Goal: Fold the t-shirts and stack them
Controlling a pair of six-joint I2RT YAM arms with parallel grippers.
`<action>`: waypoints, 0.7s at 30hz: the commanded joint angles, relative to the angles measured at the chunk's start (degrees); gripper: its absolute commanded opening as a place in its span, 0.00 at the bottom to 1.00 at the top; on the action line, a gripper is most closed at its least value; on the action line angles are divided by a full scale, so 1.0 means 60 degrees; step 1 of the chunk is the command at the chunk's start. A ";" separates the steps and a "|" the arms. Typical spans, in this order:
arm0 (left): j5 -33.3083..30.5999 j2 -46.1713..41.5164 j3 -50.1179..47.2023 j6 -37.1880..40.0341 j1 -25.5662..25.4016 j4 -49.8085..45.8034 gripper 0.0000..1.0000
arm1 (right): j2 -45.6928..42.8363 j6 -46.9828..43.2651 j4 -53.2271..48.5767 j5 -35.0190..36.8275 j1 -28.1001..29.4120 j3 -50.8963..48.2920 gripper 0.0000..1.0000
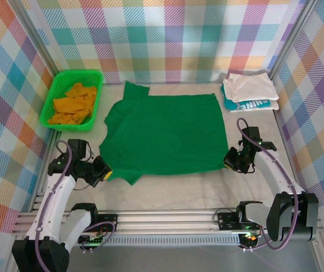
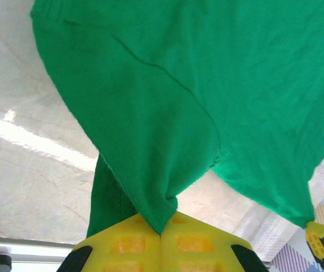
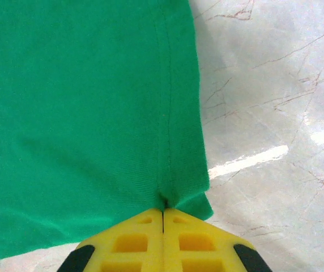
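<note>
Left claw (image 2: 161, 229) clamps a bunched edge of the dark green t-shirt (image 1: 165, 133), right claw (image 3: 162, 212) its hemmed corner, seen close from the wrists. Overhead adds an orange t-shirt (image 1: 74, 105) in a basket (image 1: 47, 105) beyond the left claw, white t-shirt (image 1: 247, 85) on teal t-shirt (image 1: 258, 105) beyond the right

My table (image 1: 173, 190), pale and marbled, is carrying three things. The dark green t-shirt (image 1: 165, 133) is lying spread across the middle, its near corners lifting off the surface. The bright green basket (image 1: 48, 102) is sitting at the far left. The teal t-shirt (image 1: 255, 105) is lying folded at the far right, right beside the dark green one.
</note>
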 commanded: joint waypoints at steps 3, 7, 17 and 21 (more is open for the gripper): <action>0.0734 -0.0153 -0.1349 -0.0440 0.0171 0.0389 0.00 | 0.0396 0.0308 0.0223 -0.0111 -0.0086 -0.0647 0.00; 0.0183 -0.0550 -0.0835 -0.0292 0.0163 -0.0203 0.00 | 0.0376 0.0391 0.0261 -0.0165 -0.0090 -0.0608 0.00; 0.0187 0.1337 0.1264 0.0305 0.0297 0.1015 0.00 | 0.0653 -0.0042 -0.0160 0.0318 -0.0096 0.0535 0.00; 0.0295 0.2258 0.1970 0.0306 0.0439 0.2139 0.00 | 0.1058 -0.0330 -0.0141 0.0357 -0.0121 0.1295 0.00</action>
